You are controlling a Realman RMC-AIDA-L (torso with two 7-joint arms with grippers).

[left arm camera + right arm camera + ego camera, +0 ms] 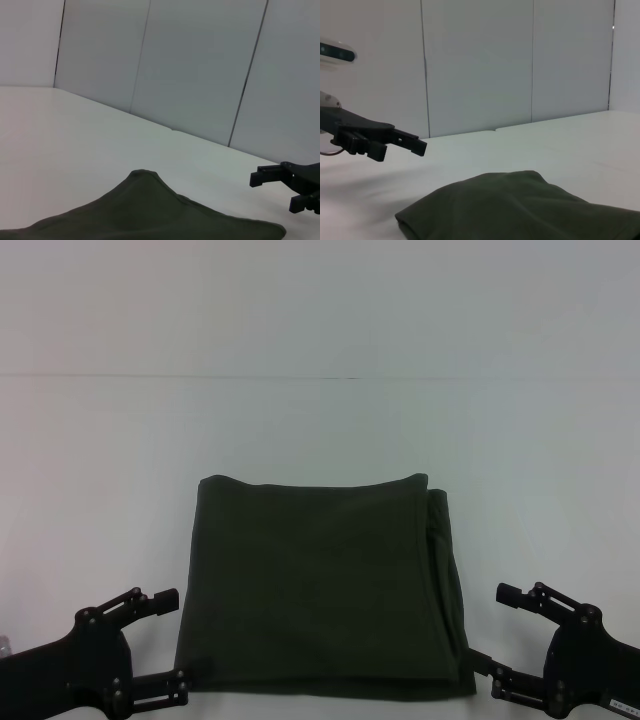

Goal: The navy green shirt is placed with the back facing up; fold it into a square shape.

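Left gripper (pixel 170 637) sits at the near left corner of the shirt, fingers spread apart with nothing between them. One finger reaches toward the shirt's left edge, the other sits right at the near left corner, close enough that I can't say if it touches the cloth. Right gripper (pixel 497 628) mirrors it at the near right corner, also spread wide and holding nothing, its lower finger just beside the shirt's corner.

Between the two lies the navy green shirt (pixel 315 585), already folded into a roughly square block, plain side up, flat on the white table (pixel 320 430). You can see stacked layers along its right edge and a slight fold line along the near edge. The far corners look a bit rounded and puffy.

From the left wrist view the shirt (pixel 145 210) bumps up at one corner, with the right gripper (pixel 272 192) off beyond it. The right wrist view shows the shirt (pixel 520 205) low in front and the left gripper (pixel 402 145) hovering above the table past it.
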